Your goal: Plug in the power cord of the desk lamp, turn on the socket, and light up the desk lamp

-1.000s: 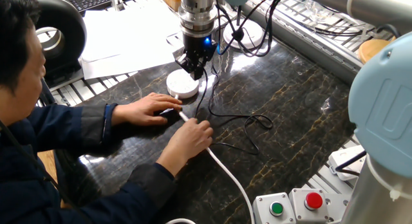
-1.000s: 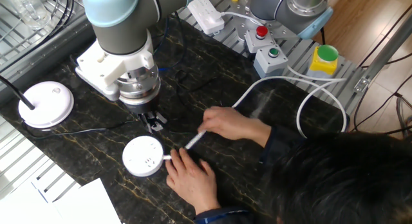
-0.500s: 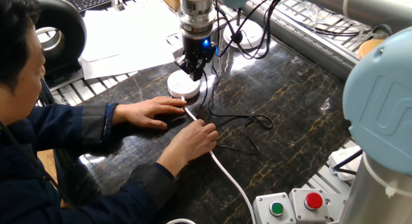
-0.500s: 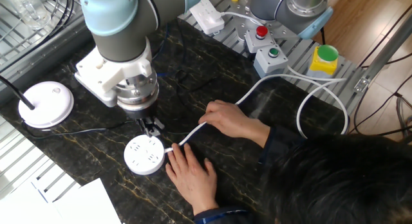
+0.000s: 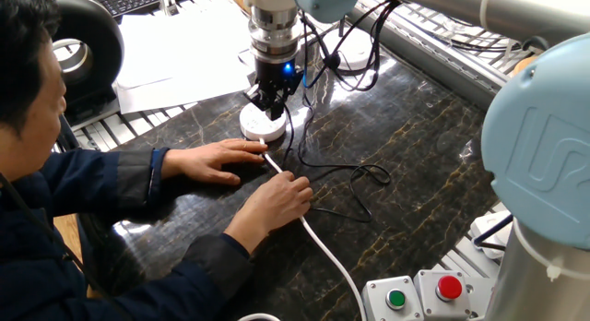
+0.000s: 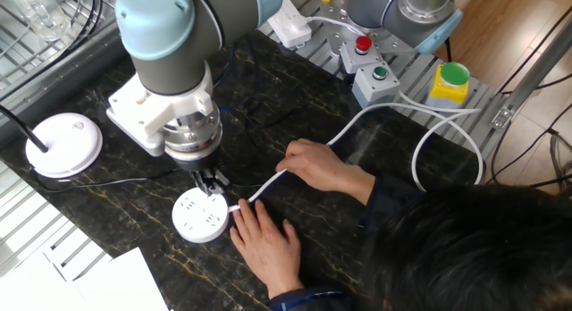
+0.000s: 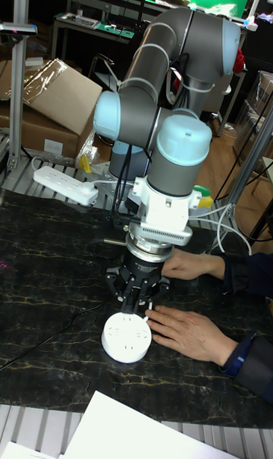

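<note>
The round white socket (image 5: 261,125) (image 6: 200,216) (image 7: 127,337) lies on the dark marble table with its thick white cable (image 5: 318,243) trailing off. My gripper (image 5: 269,104) (image 6: 212,180) (image 7: 139,301) hangs just above the socket's edge, fingers closed on what looks like the small black plug of the power cord (image 5: 355,173). The thin black wire loops across the table. The desk lamp's white disc base (image 6: 63,143) sits at the far left in the other fixed view. A person's hand (image 6: 268,244) rests beside the socket and the other hand (image 6: 326,168) holds the white cable.
A rectangular white power strip (image 6: 288,18) lies at the table's back edge. Button boxes (image 6: 375,79) (image 5: 424,298) stand by the second robot base. White paper sheets (image 5: 184,53) lie beyond the socket. The person's arms cover the table's near side.
My gripper has moved only slightly, still just over the socket. The person's hands stayed by the socket, still holding the white cable.
</note>
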Action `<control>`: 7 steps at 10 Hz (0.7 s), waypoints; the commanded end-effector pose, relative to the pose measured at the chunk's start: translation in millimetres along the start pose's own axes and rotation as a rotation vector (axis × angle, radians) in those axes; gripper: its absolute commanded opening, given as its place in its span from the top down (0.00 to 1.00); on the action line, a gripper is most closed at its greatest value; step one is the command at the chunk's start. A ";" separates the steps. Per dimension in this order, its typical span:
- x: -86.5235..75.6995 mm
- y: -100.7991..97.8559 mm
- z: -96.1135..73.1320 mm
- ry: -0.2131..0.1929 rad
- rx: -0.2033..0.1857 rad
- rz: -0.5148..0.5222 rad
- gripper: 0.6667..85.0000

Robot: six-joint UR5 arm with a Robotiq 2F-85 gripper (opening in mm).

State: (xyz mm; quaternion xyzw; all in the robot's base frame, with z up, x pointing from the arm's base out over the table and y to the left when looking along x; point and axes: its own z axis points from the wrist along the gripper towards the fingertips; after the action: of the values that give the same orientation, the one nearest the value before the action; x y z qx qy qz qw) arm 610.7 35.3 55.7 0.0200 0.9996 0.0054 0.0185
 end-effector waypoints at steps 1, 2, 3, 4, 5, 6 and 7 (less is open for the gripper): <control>0.2 5.9 1.1 0.001 -0.006 0.005 1.00; 0.8 5.3 0.6 0.002 -0.005 0.002 1.00; 0.5 2.9 1.7 0.002 0.003 -0.003 1.00; 0.3 1.8 3.0 0.002 0.005 -0.004 1.00; 0.5 0.7 3.7 0.002 0.005 -0.006 1.00; 1.0 -0.7 3.4 0.003 0.009 -0.007 1.00; 1.6 -0.7 3.0 0.005 0.009 -0.007 1.00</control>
State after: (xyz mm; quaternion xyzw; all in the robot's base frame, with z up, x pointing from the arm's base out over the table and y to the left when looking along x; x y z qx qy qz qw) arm 609.5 34.8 52.0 0.0148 0.9998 -0.0019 0.0166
